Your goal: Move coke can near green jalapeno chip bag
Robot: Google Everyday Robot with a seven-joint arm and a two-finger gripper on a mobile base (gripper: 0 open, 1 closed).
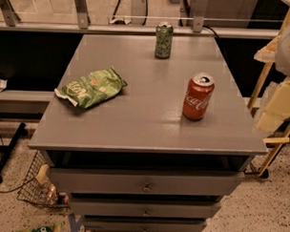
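The green jalapeno chip bag [91, 87] is laid flat at the left of the desk [144, 132]; the coke can [198, 97] is stood upright, well apart, at right. The tool [287, 44] is seen beyond the right edge; it is open.

Scene dim, warm brown cast. Light from above: table [135, 122] top evenly lit, faint sheen toward far end. Coke can [198, 97] lid glints; short soft shadow at its base. Bag [91, 88] shows pale highlights, thin dark shadow under near edge. Green can [163, 40] lid dull-bright. Gaps between drawers [146, 182] near black. Gripper [278, 106] at right edge, beside table, pale and washed out. Floor [270, 213] brighter at lower right.
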